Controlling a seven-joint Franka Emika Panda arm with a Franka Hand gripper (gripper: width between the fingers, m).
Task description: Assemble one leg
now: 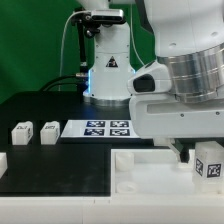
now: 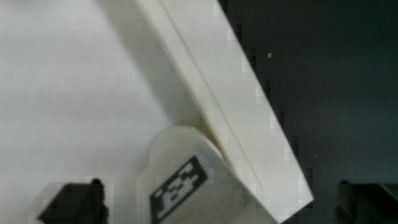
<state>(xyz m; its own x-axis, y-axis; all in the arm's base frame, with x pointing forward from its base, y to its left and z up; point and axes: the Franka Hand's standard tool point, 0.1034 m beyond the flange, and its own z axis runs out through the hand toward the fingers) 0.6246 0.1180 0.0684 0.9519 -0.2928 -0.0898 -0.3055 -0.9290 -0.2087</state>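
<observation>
- Nearest the exterior camera, the large white tray-like piece [image 1: 150, 185] is seen across the bottom of the frame, its raised rim and recessed corners visible.
- Just above that piece, at the exterior view's right, the hand [image 1: 186, 152] is lowered, with the arm's grey and white body filling the upper right of the frame.
- Two dark fingertips [image 2: 75, 200] are seen at the lower edge of the wrist view, standing well apart; the hand is therefore spread wide and nothing is held.
- Between those fingertips in the wrist view, one leg [image 2: 183, 183] is seen with its black-and-white tag facing the camera, standing upright by the long white edge of the tray-like piece [image 2: 222, 100].
- In the exterior view the same leg [image 1: 209, 160] is seen just beside the hand, toward the exterior view's right, resting on the tray-like piece.
- Whether the fingertips touch the leg cannot be told.
- Farther out, the marker board [image 1: 108, 128] is laid flat on the black bench [image 1: 40, 110].
- Two further legs [image 1: 22, 133] [image 1: 50, 130] lie flat side by side at the exterior view's left, well apart from the hand.
</observation>
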